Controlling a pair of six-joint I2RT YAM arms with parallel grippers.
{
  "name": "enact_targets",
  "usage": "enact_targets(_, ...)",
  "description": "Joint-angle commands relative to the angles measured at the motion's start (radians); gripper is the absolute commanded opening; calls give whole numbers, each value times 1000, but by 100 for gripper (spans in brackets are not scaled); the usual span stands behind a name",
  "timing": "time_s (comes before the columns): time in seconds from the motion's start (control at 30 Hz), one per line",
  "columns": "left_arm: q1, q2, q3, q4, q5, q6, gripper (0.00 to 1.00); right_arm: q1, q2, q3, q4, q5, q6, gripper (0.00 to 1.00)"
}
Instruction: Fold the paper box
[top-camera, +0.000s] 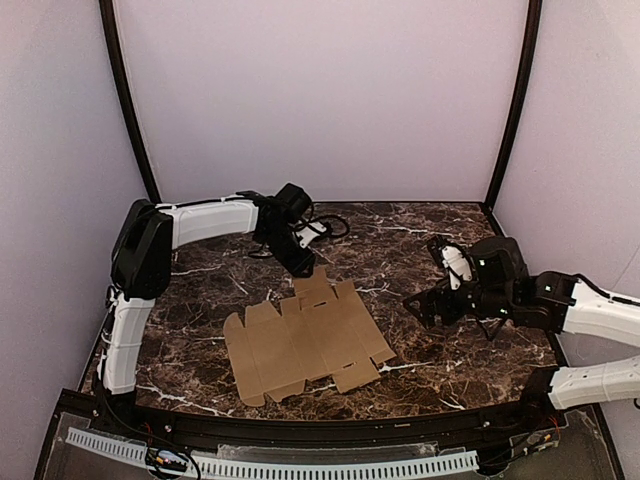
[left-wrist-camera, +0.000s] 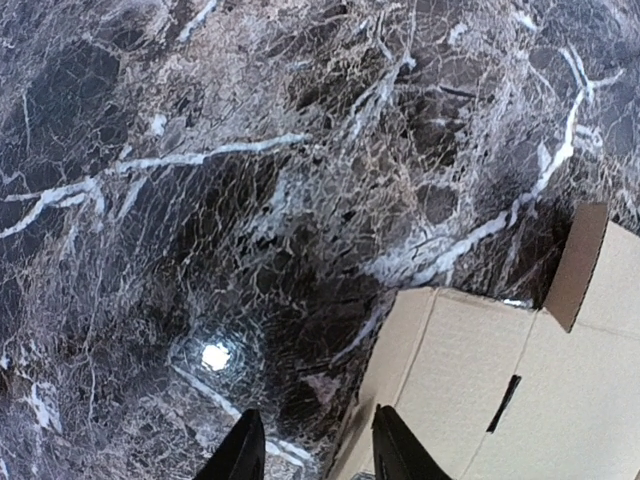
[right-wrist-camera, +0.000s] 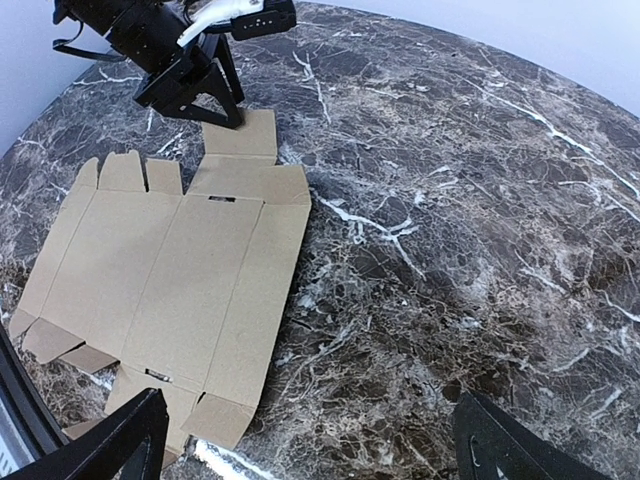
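Now my left fingers (left-wrist-camera: 241, 452), partly spread, straddle the paper box's (top-camera: 305, 340) far flap edge; right fingers (right-wrist-camera: 118, 440) gape wide, not touching it.

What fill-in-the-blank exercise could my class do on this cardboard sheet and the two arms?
1. The paper box lies ____ on the marble table, not yet folded.
2. The left gripper is at a tab on the sheet's ____ edge, opposite the arm bases.
3. The right gripper, off to the side of the sheet, has its jaws wide ____.
Missing words: flat; far; open.
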Motion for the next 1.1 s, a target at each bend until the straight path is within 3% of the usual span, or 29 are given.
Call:
enact_targets(0.0, 5, -2, 24, -60, 11, 24, 36, -4, 45, 23, 47, -39, -23, 98)
enact_targets(0.3, 6, 2, 17, -59, 73, 33, 18, -4, 94, 46, 47, -46, -26, 99)
enact_targets(0.5, 8, 2, 8, -62, 76, 38, 1, -4, 98, 51, 40, -37, -17, 99)
enact_targets(0.8, 12, -44, -27, -59, 7, -33, 0, -9, 117, 84, 1, 66, 23, 99)
enact_targets(1.07, 14, -252, -341, 116, -136, -285, 0, -42, 232, 209, -95, 36, 74, 99)
